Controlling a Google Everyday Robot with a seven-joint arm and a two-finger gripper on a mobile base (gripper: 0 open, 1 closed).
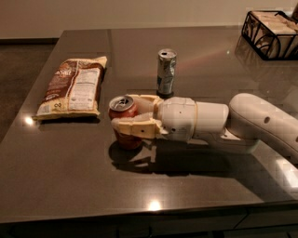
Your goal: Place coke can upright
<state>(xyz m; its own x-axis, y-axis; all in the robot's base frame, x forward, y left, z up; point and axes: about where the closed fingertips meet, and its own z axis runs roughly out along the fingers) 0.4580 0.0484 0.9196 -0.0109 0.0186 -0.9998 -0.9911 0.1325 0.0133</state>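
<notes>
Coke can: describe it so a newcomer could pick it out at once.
On the dark table, look beside the snack bag, where the robot's pincer is opening around the coke can. It is short and red, unlike the slimmer silver can standing behind it.

We have single view: raised, looking down across table (84, 186) toward far wall (139, 14), fairly near, seemingly from table's near edge. Gripper (122, 112) sits mid-frame, opening around can (126, 138); arm (260, 121) enters from right.

A chip bag (73, 88), silver can (166, 72) and wire basket (256, 35) sit apart on a dark table (70, 162).
</notes>
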